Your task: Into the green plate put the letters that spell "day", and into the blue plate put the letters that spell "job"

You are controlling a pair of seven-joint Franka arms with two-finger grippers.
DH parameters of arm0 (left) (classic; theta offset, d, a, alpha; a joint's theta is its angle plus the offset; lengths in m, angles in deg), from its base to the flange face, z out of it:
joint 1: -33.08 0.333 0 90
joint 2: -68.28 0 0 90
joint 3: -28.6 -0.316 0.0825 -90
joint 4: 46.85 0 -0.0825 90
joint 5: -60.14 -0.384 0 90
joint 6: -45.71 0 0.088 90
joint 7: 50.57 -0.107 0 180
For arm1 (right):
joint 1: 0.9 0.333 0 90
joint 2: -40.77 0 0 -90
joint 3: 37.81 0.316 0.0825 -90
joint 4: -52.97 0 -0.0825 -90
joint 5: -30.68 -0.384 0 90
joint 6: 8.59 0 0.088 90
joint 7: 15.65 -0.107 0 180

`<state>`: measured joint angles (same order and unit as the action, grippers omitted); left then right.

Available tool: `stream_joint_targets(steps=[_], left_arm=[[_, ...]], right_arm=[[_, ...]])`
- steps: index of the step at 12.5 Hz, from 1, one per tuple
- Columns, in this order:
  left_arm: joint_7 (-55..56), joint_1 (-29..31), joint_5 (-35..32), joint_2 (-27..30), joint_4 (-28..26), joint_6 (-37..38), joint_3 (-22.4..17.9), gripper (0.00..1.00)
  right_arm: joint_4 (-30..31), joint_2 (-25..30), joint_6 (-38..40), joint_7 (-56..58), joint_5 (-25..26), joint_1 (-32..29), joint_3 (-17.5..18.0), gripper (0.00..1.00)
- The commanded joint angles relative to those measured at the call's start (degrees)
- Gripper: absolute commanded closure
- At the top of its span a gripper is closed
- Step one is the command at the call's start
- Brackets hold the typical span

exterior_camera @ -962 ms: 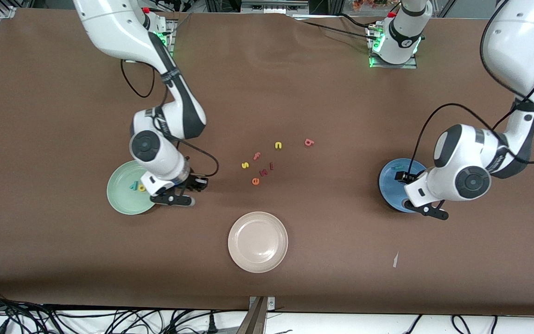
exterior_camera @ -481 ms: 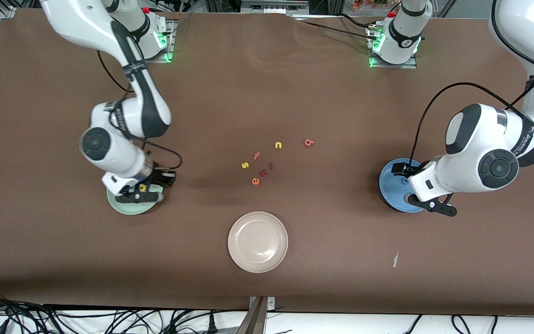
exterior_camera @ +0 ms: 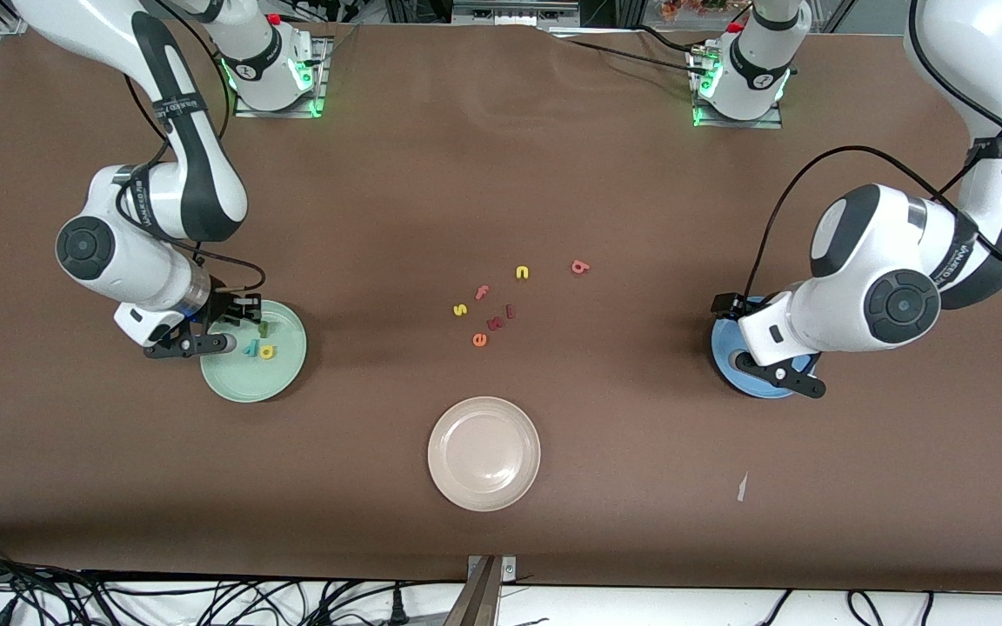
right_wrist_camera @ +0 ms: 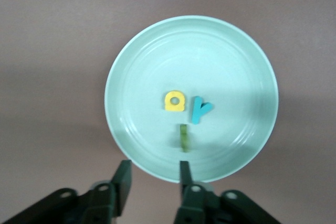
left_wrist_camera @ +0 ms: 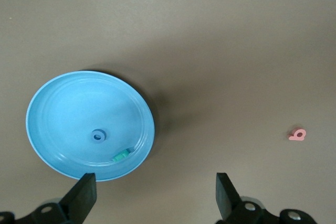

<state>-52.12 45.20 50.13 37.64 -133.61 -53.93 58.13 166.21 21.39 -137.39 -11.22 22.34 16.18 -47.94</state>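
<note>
The green plate [exterior_camera: 240, 382] [right_wrist_camera: 231, 56] holds a yellow letter [exterior_camera: 267, 351] [right_wrist_camera: 174, 101], a teal "y" [exterior_camera: 250, 349] [right_wrist_camera: 200, 109] and a dark olive-green letter [exterior_camera: 263, 329] [right_wrist_camera: 184, 137]. My right gripper [exterior_camera: 192, 345] [right_wrist_camera: 154, 182] hangs open over the plate's rim toward the right arm's end, nothing between its fingers. The blue plate [exterior_camera: 723, 348] [left_wrist_camera: 63, 103], partly hidden by my left hand, holds a blue "o" [left_wrist_camera: 97, 135] and a teal hooked letter [left_wrist_camera: 122, 155]. My left gripper [exterior_camera: 779, 376] [left_wrist_camera: 155, 198] is open and empty over that plate's edge. The salmon "b" [exterior_camera: 580, 267] [left_wrist_camera: 297, 135] lies on the table.
A beige plate [exterior_camera: 484, 453] sits nearer the front camera, mid-table. Loose letters lie in the middle: yellow "s" [exterior_camera: 460, 309], salmon "f" [exterior_camera: 482, 292], yellow "n" [exterior_camera: 522, 273], orange "e" [exterior_camera: 479, 340] and two reddish ones [exterior_camera: 501, 318]. A white scrap [exterior_camera: 742, 487] lies near the front edge.
My right gripper travelled across the green plate toward the right arm's end and opened; the olive-green letter now lies in the plate. My left hand rose and shifted over the blue plate.
</note>
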Motion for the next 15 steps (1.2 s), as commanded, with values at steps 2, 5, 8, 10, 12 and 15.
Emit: stream_joint_targets(steps=[2, 5, 8, 10, 12, 15], left_arm=[[0.4, -0.52, 0.34, 0.14, 0.63, -0.91, -0.35, 0.0], [2.85, -0.52, 0.34, 0.23, 0.36, -0.91, -0.26, 0.0], [11.19, -2.36, 0.43, -0.03, -0.69, -1.61, -0.09, 0.0], [15.94, -3.94, 0.43, 0.75, -4.81, -4.32, 0.09, 0.0], [20.08, -3.95, 0.52, 1.02, -9.19, -8.09, 2.37, 0.0], [25.43, -4.03, 0.52, 5.32, -23.51, -23.55, 5.44, 0.0]], right_arm=[[-1.95, 3.91, 5.55, -3.19, 1.39, -0.12, 1.52, 0.0], [-8.11, 4.96, 12.24, -4.87, 4.28, -0.12, 1.61, 0.0], [-13.99, 8.12, 20.84, -4.78, 5.78, -3.35, 3.78, 0.0], [-16.29, 11.81, 26.47, -4.69, 8.85, -7.92, 8.97, 0.0], [-19.18, 14.62, 34.29, -5.22, 8.52, -9.08, 9.87, 0.0], [-19.64, 18.75, 38.0, -6.36, 8.08, -9.61, 9.87, 0.0]])
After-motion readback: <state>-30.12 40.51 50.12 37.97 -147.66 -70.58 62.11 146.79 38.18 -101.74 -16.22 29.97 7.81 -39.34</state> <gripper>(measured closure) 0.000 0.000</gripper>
